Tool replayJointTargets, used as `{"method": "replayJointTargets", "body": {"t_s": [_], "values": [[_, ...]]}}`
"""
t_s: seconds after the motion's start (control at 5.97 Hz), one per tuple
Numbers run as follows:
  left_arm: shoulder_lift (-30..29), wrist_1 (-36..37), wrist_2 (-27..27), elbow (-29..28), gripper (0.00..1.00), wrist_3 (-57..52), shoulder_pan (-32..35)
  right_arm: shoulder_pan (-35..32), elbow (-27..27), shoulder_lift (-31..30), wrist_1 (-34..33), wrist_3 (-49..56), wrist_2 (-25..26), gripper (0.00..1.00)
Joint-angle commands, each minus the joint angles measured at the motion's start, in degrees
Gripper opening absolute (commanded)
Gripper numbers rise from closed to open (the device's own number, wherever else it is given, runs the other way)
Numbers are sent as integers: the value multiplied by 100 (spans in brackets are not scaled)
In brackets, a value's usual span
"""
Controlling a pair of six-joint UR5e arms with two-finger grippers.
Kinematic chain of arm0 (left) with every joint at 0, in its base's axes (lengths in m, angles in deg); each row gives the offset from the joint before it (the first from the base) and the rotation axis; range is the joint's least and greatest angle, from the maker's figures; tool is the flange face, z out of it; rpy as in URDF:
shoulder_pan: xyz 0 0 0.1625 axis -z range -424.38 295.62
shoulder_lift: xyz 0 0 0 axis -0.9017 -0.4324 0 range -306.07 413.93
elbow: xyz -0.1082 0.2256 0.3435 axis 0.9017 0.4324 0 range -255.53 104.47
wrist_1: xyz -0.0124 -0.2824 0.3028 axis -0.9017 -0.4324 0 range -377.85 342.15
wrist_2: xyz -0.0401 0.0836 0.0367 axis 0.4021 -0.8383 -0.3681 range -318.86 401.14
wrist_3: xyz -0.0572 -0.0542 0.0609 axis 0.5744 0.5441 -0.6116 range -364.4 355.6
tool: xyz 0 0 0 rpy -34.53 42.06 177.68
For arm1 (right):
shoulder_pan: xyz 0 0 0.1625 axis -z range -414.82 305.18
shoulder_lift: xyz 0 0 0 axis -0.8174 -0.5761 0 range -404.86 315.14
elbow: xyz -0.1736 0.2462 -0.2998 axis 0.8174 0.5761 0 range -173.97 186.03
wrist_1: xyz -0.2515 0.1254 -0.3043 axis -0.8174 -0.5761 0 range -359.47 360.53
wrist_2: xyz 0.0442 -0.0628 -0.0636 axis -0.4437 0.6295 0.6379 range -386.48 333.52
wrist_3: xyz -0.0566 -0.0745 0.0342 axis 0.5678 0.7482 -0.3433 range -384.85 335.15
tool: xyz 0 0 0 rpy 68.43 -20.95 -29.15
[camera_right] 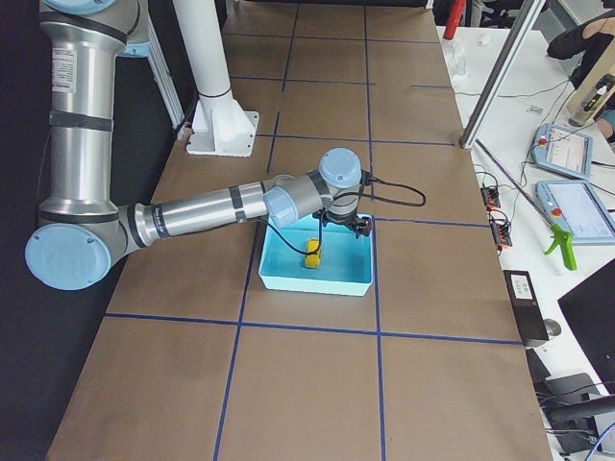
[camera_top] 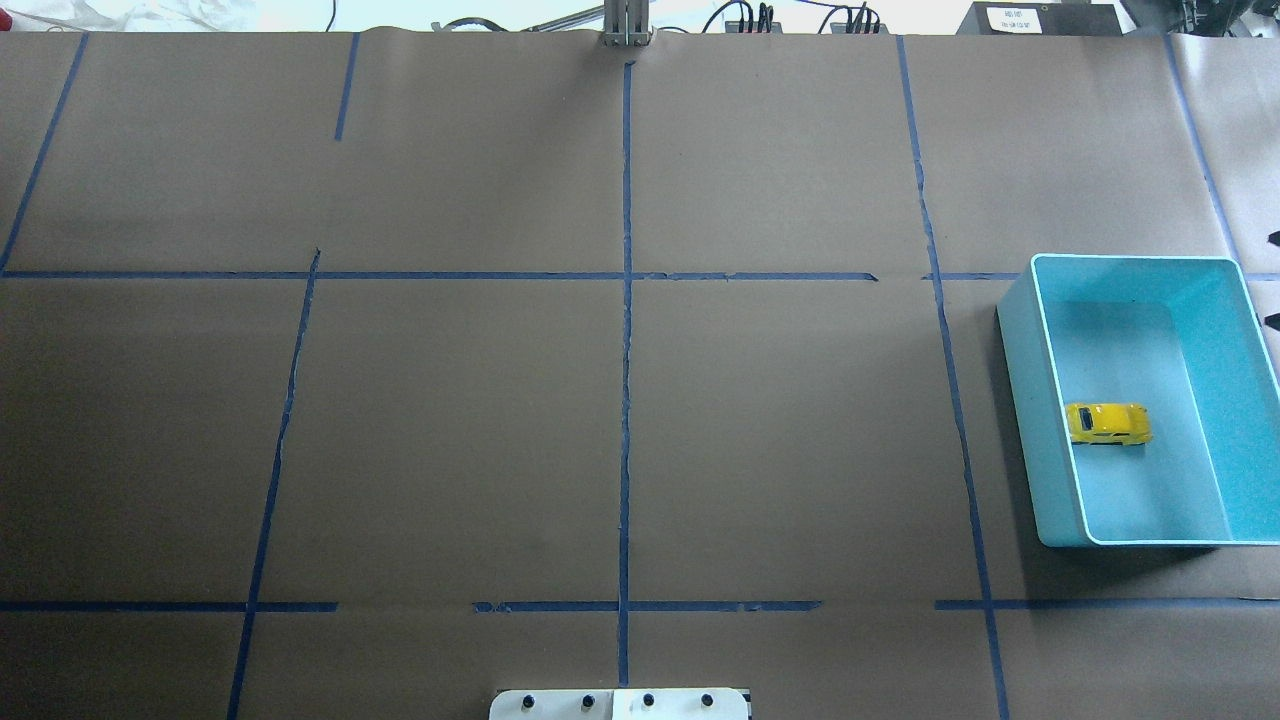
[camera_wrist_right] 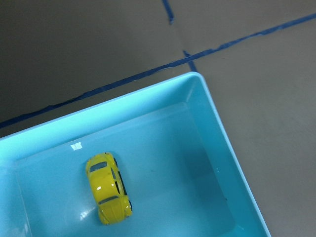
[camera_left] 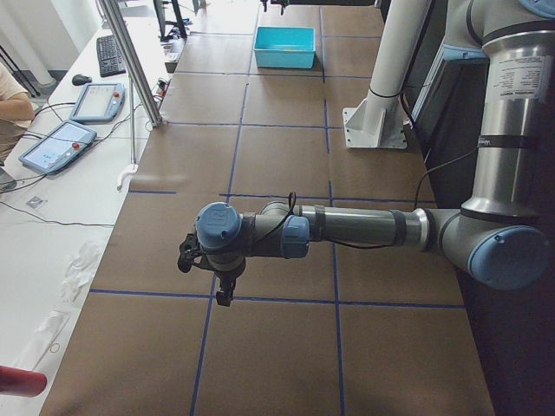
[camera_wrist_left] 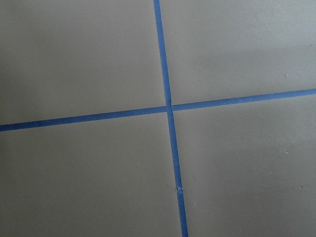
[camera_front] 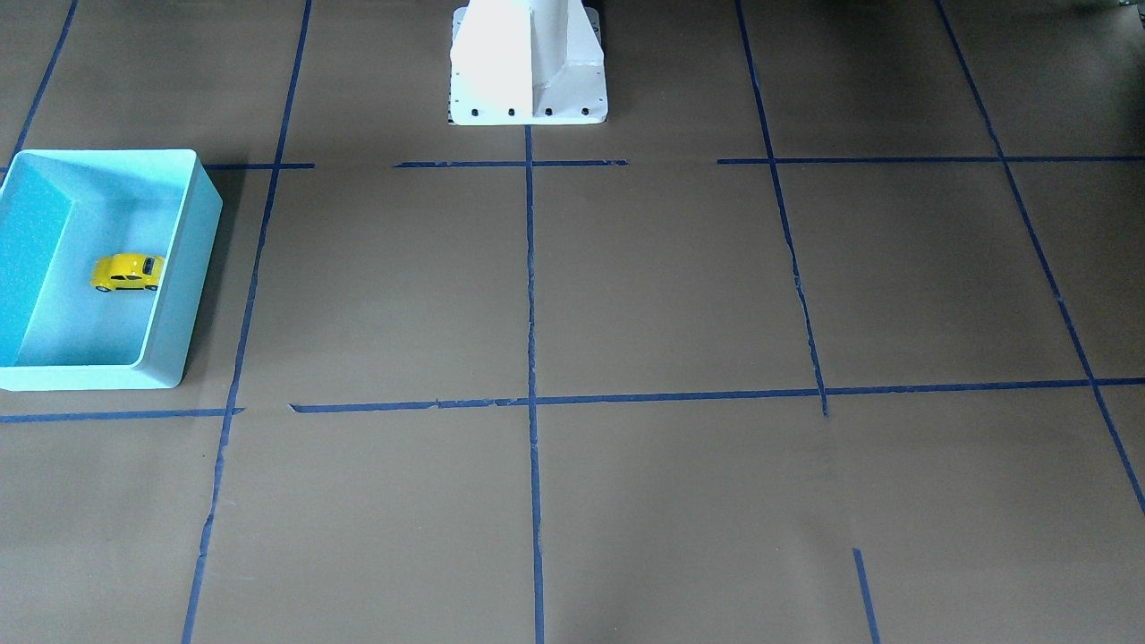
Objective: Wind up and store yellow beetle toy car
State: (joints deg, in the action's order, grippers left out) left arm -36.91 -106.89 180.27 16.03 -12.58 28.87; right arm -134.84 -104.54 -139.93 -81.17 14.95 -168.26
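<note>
The yellow beetle toy car (camera_top: 1108, 423) stands on its wheels on the floor of the turquoise bin (camera_top: 1025, 400), near the bin's inner wall. It also shows in the front-facing view (camera_front: 129, 272), the right wrist view (camera_wrist_right: 108, 188) and the exterior right view (camera_right: 313, 257). My right gripper (camera_right: 325, 229) hangs over the bin, above the car and apart from it; the gripper is wide open. My left gripper (camera_left: 225, 293) hangs over bare table far from the bin; it is wide open too. No fingers show in either wrist view.
Brown paper with blue tape lines (camera_top: 626, 330) covers the table. The white robot base (camera_front: 528, 67) stands at the table's robot-side edge. Tablets, cables and a metal post (camera_right: 500, 67) stand on the operators' bench beyond the table.
</note>
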Motion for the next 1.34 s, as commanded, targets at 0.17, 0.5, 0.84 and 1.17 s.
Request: {"method": "replayJointTargets", "body": {"t_s": [0.17,0.5,0.84,1.17], "values": [[-4,0,0,-6,100,0,0,-831,-255,-412,-1068,-1146,333,100],[4,0,0,3,100,0,0,-1303,357,-791,-1121,-1334,259,100],[4,0,0,11,100,-9,0,-1306,1192,-523,-1051,-2187,274,100],[13,0,9,-6,100,0,0,-1288,1065,-390,-1059,-3152,317,100]]}}
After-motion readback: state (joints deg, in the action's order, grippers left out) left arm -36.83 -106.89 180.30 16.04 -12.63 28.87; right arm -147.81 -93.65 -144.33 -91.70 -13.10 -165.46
